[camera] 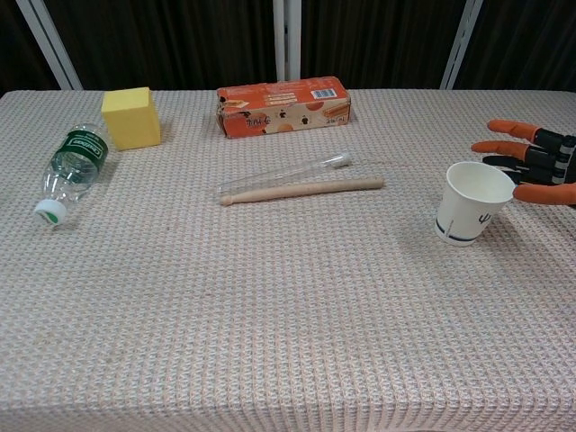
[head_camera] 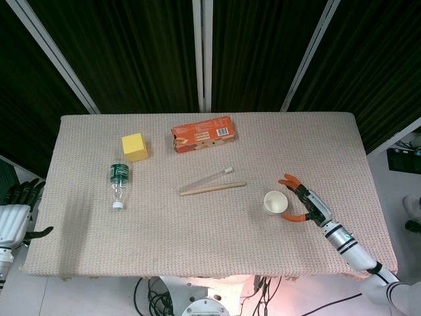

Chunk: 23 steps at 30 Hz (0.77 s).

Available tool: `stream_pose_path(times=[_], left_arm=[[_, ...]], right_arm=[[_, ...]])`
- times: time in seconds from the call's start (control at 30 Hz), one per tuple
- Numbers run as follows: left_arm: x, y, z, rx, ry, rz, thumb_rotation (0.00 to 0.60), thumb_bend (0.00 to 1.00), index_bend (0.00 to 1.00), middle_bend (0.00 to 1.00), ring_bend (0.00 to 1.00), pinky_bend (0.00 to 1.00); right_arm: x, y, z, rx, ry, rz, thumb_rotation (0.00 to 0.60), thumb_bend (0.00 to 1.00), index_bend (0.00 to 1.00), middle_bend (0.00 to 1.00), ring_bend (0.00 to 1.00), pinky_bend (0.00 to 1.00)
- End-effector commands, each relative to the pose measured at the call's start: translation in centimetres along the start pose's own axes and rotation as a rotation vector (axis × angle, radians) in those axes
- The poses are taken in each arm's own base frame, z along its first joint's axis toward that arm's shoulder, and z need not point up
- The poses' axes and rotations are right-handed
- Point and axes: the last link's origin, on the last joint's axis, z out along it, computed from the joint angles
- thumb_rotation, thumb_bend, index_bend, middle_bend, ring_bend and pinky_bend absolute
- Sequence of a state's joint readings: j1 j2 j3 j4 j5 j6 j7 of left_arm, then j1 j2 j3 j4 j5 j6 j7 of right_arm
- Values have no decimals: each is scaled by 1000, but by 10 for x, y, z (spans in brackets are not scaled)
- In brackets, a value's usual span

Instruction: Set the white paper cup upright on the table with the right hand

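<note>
Right robot hand (camera: 533,168) seen with fingers spread, empty, just beside white paper cup (camera: 470,202). Cup stands upright near right edge of surface (head_camera: 197,237); bare cloth lies toward the front.

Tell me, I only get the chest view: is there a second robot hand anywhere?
Observer: Yes. The head view shows the left robot hand beyond the left edge of the table, off its surface.
Operator: Is anything inside the white paper cup?
Observer: Seen from above, it looks empty.
Operator: Where does the right robot hand come from?
Observer: Its arm crosses the table's front edge near the right corner.
</note>
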State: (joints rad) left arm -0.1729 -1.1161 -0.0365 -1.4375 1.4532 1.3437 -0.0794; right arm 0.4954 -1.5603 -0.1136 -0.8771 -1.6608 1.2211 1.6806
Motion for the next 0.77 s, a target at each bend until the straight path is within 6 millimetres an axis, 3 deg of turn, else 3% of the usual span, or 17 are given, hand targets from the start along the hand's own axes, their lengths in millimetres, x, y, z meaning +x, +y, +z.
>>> stream_pose_path(times=[0.03,0.2,0.27,0.47,0.63,0.77], left_arm=[[0,0,0,0,4,1,600,33,0,0,0,0],[2,-1,0,-1,24,7,600,33,0,0,0,0],[2,0,0,-2,41,17,600,34,0,0,0,0],[4,0,-1,7,95,47,600,33,0,0,0,0],[4,0,-1,11,96,52,600,33,0,0,0,0],[1,0,1,14,82,54,600,33,0,0,0,0]], right_arm=[[16,-18,-24,113,95,-310,600,33,0,61,0,0],[41,-39,-74,38,412,-1019,600,26,0,0,0,0],[40,-47,-94,-44,545,-1194,600,24,0,0,0,0],[42,-54,-139,-283,624,-1239,600,12,0,0,0,0],[48,-57,-156,-312,631,-1233,600,0,0,0,0,0],[48,-61,-159,-296,644,-1253,600,0,0,0,0,0]])
